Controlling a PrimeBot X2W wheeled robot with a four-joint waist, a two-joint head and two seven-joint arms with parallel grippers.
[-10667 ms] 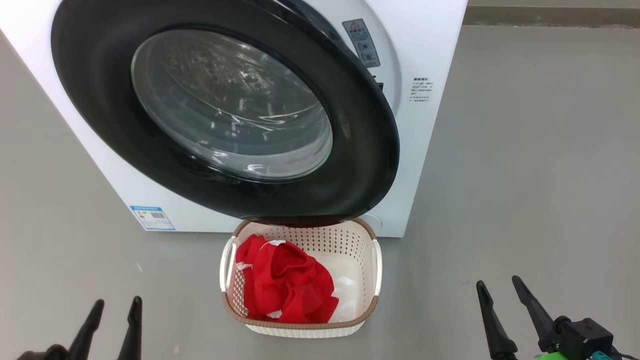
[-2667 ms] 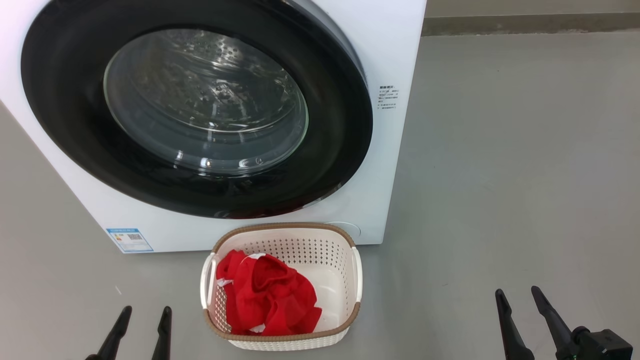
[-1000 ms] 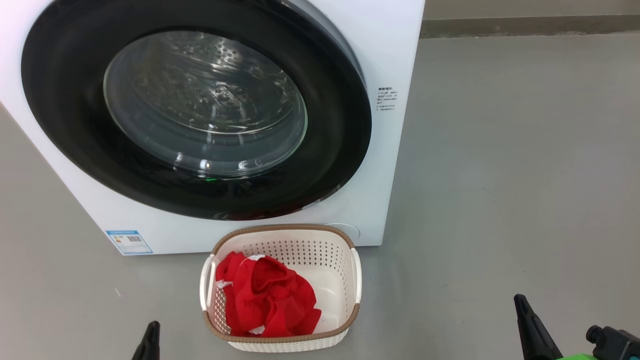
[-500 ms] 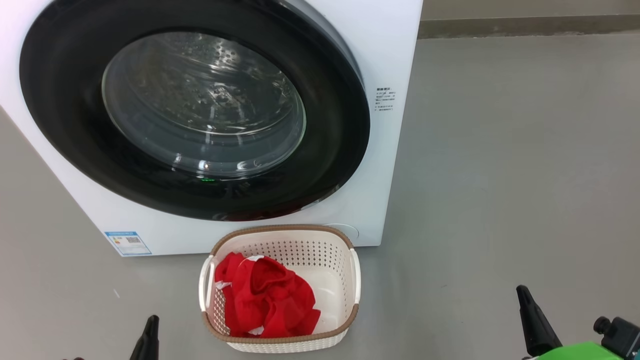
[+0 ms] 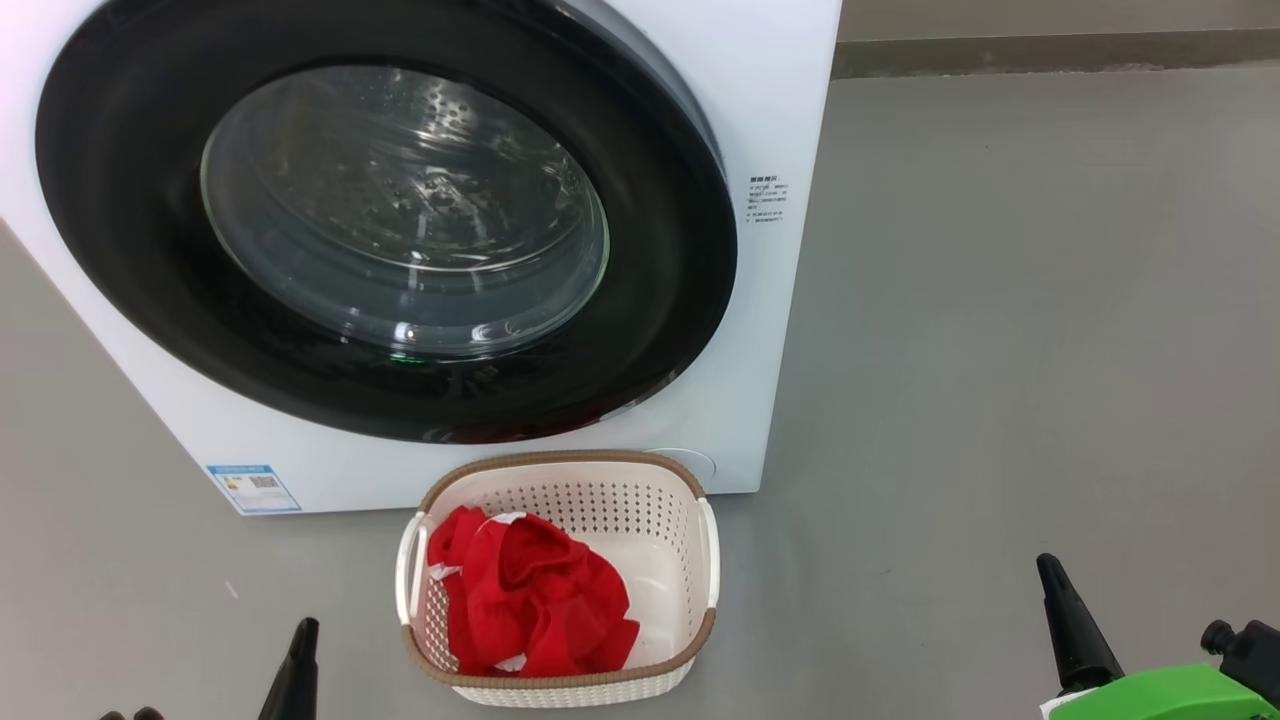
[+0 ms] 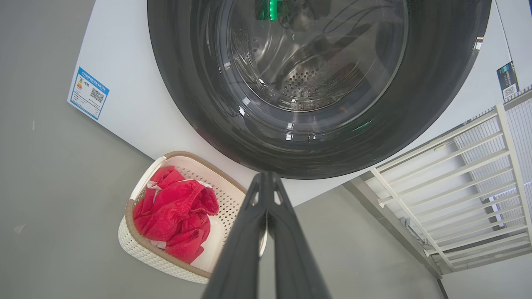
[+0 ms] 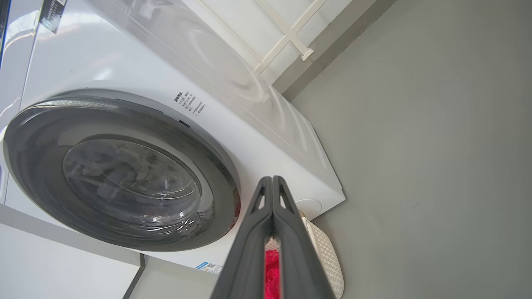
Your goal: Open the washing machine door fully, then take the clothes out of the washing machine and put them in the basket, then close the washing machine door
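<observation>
While the clothes (image 5: 520, 590) lie heaped in the left half of the basket (image 5: 560, 459), just near the washing machine (image 5: 790, 90), they look soft and light, easiest pinched at a raised fold. The washing machine door (image 5: 665, 300) sits shut. The left gripper (image 6: 266, 176) and right gripper (image 7: 272, 179) are clenched, empty.

The grey floor (image 5: 1000, 350) bears the washing machine (image 5: 785, 90), the basket (image 5: 560, 693) just beside.

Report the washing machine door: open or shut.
Shut. The washing machine door sits flush against the washing machine; no gap shows.
</observation>
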